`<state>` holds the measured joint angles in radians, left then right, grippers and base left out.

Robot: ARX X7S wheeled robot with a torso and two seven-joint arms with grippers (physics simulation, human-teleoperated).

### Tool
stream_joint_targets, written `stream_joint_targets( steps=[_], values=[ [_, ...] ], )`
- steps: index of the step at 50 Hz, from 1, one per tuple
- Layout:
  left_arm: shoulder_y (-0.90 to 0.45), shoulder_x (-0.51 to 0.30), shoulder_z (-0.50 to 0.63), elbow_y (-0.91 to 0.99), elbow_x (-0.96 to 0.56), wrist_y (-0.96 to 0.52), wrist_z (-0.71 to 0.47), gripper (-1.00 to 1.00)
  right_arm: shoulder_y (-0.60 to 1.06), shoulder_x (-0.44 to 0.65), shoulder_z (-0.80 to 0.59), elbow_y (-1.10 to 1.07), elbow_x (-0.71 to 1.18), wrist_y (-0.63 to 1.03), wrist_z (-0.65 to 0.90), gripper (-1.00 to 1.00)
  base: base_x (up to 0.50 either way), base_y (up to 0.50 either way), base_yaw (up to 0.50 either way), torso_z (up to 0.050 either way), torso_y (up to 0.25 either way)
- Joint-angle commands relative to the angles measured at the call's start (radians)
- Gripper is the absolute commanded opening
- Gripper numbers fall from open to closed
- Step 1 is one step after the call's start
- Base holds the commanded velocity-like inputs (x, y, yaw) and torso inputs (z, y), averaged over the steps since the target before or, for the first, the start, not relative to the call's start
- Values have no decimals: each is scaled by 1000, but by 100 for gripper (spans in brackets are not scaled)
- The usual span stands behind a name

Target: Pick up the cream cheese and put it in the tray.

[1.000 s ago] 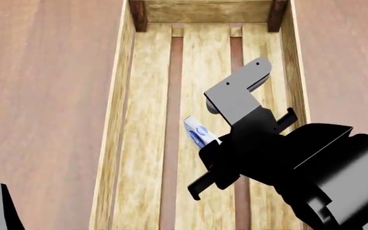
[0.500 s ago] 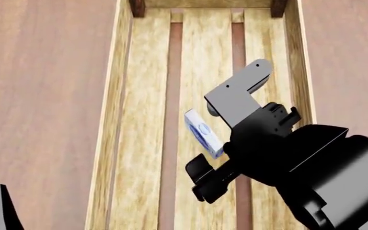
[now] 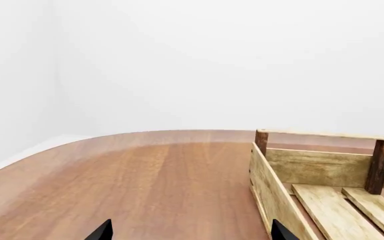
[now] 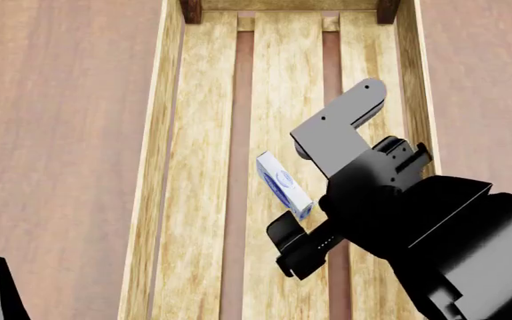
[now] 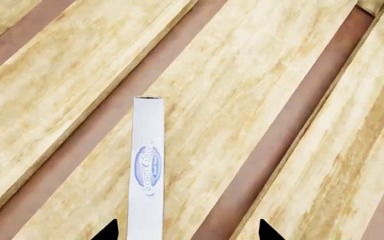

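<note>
The right gripper (image 4: 299, 230) is hanging over the middle of the tray (image 4: 169, 133), its jaws standing apart; in the right wrist view the two dark fingertips (image 5: 108, 231) are flanking the near end of the cream cheese (image 5: 146, 165) with a gap on the far side, so nothing appears clamped. The left gripper (image 3: 188, 231) is showing only two dark tips set wide apart above bare table, holding nothing.

The cream cheese is standing on its narrow edge on the tray's centre slat, slightly slanted, just left of the right gripper. One such box is in view: thin, white-grey, with a pale blue oval logo on its face.

One tray is present: pale wood, three wide slats with two open gaps, dark brown corner posts (image 3: 381, 165) and a top rail at the far end.

The surface is a reddish-brown wooden table (image 3: 132, 185) with a rounded far edge. Beyond it the room is showing plain white walls.
</note>
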<state>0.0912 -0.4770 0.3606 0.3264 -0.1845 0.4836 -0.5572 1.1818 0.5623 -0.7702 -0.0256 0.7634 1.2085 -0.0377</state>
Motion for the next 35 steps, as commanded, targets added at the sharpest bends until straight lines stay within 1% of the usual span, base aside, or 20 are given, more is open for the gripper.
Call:
stream_joint_targets(
  steps=[1, 14, 18, 25, 30, 35],
  values=[
    [-2, 1, 3, 0, 6, -2, -1, 100, -13, 38, 69, -104, 51, 43, 58, 100, 0, 0, 0, 0, 0],
    [2, -7, 1, 18, 13, -13, -6, 100, -12, 105, 203, -329, 175, 200, 203, 100, 0, 0, 0, 0, 0],
    [-2, -8, -1, 20, 10, -16, -7, 100, -3, 125, 274, -385, 233, 253, 248, 100, 0, 0, 0, 0, 0],
    [1, -10, -3, 25, 15, -20, -12, 100, -27, 163, 376, -439, 306, 269, 301, 100, 0, 0, 0, 0, 0],
    [1, -12, -5, 36, 15, -31, -16, 100, -43, 190, 387, -457, 318, 253, 306, 100, 0, 0, 0, 0, 0],
    [1, -14, -6, 41, 21, -37, -19, 100, -65, 216, 448, -486, 362, 241, 331, 100, 0, 0, 0, 0, 0]
  ],
)
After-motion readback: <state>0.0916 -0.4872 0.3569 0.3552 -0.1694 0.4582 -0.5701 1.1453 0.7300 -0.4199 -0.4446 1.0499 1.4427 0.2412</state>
